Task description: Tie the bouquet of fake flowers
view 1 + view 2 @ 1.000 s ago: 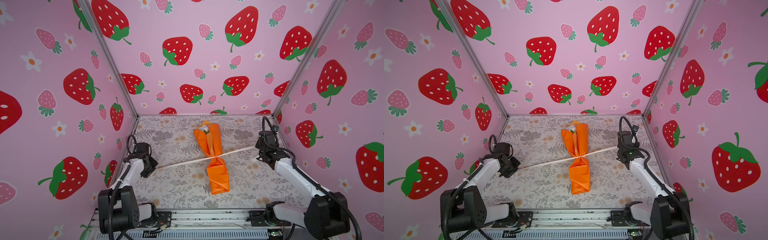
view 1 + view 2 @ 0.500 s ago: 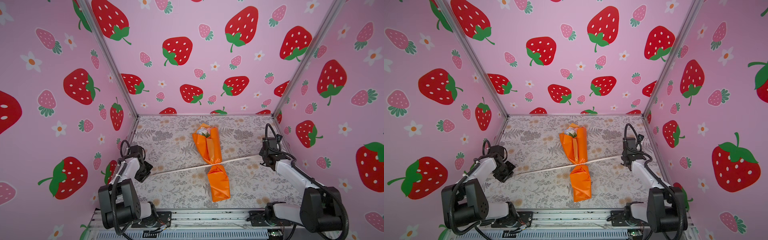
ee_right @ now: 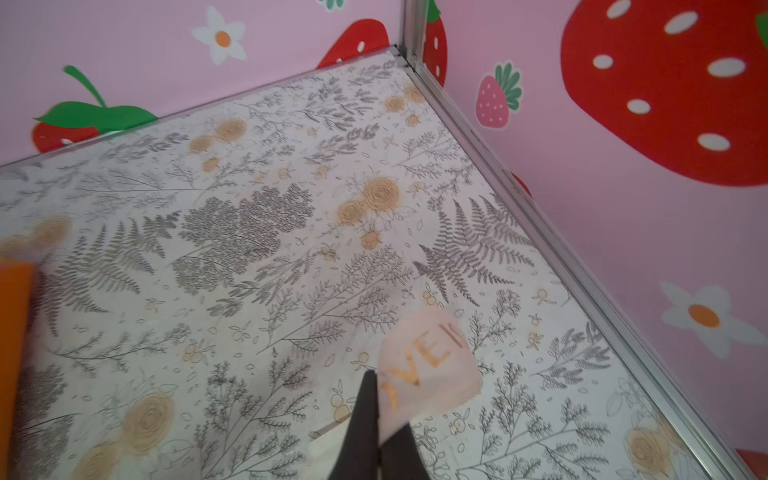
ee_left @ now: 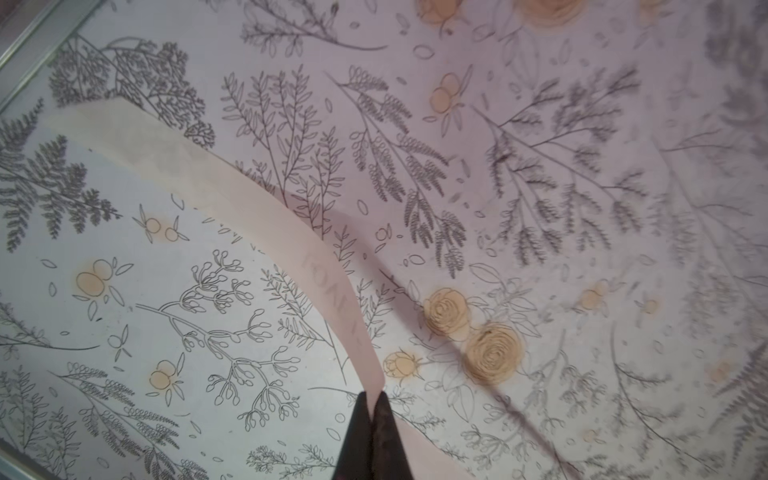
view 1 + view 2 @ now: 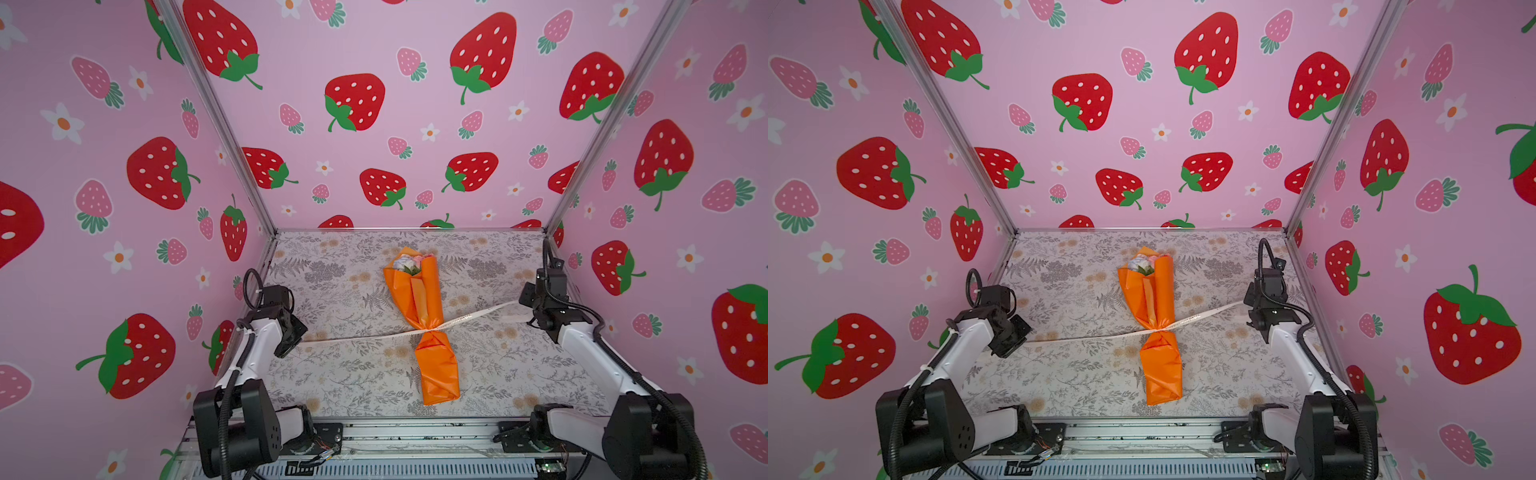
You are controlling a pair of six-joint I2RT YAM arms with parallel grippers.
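Note:
The bouquet of fake flowers [image 5: 417,299] [image 5: 1152,299] lies in the middle of the floral mat, wrapped in orange paper. White and pink blooms [image 5: 409,262] show at its far end. A cream ribbon [image 5: 365,336] [image 5: 1092,337] pinches the paper into a narrow waist and stretches out to both sides. My left gripper [image 5: 296,338] [image 5: 1019,338] [image 4: 374,401] is shut on the ribbon's [image 4: 266,208] left end. At the right, my right gripper [image 5: 524,305] [image 5: 1246,307] [image 3: 376,382] is shut on the ribbon's [image 3: 432,357] other end, which carries gold letters. An orange edge of the bouquet [image 3: 12,332] shows in the right wrist view.
Pink strawberry-print walls [image 5: 374,124] enclose the mat on three sides, with metal rails [image 3: 519,199] at their base. Each gripper sits close to its side wall. The arm bases and a metal frame [image 5: 415,436] line the front edge.
Both grippers have drawn outward and slightly toward the front, and the ribbon has gone a little slack. The bouquet's waist has cinched narrower and the bouquet has shifted a little on the mat.

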